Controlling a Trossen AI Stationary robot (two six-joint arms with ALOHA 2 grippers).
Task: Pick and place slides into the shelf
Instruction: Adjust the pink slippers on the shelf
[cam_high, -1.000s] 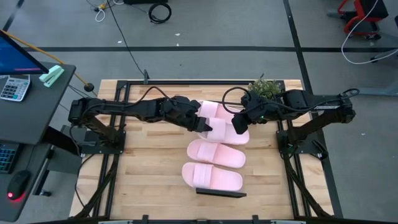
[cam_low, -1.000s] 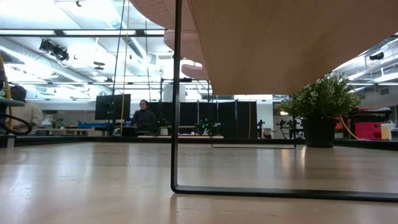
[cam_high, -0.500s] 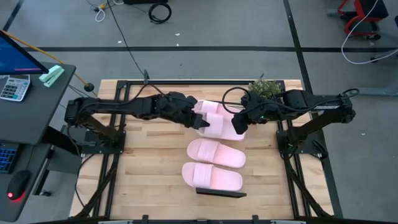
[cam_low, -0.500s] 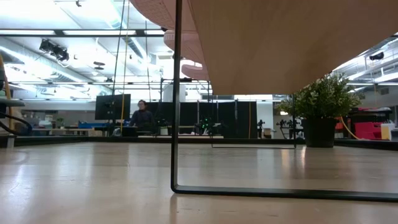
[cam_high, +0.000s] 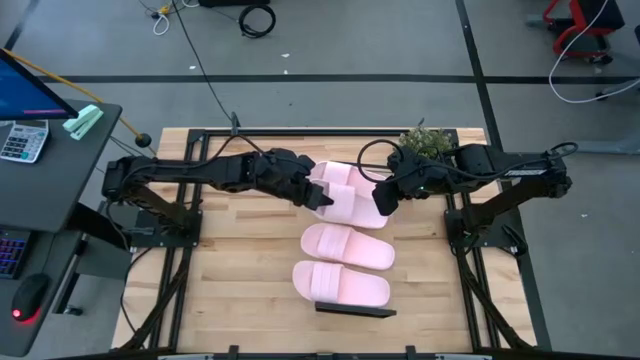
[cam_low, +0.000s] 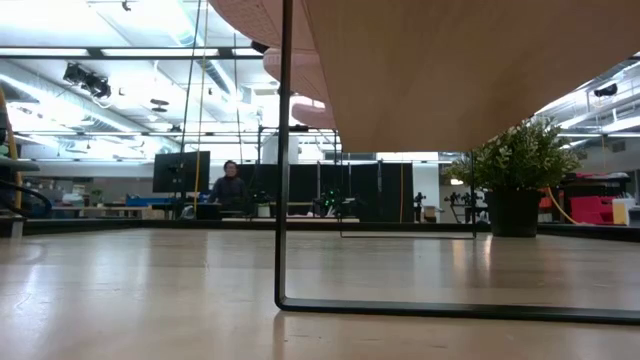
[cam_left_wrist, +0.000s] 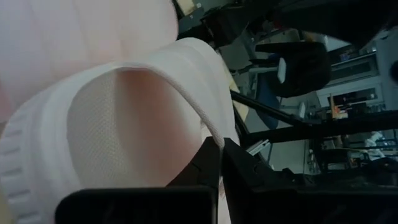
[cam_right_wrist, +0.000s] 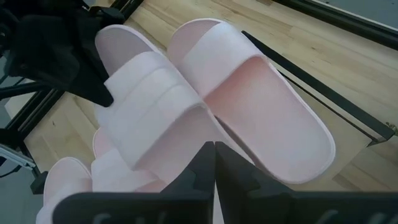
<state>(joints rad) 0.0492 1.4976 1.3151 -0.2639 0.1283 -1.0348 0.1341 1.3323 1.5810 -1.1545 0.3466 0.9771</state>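
**Both grippers at the pair of slides at the far end of the shelf**

Since a second ago the left gripper (cam_high: 318, 194) has drawn back toward its own side, and the slide it was covering now shows more of its strap.

On the left, that gripper pinches the rim of the third slide (cam_high: 352, 206); in the left wrist view its fingers are pressed together on the pale edge. Next to it lies the fourth slide (cam_right_wrist: 258, 118), farthest back. Nearer the camera side, the first slide (cam_high: 340, 285) and second slide (cam_high: 348, 246) rest on the shelf (cam_high: 355, 311). On the right, the right gripper (cam_high: 384, 198) is shut and empty over the third slide's other end. A potted plant (cam_high: 424, 141) stands behind it.
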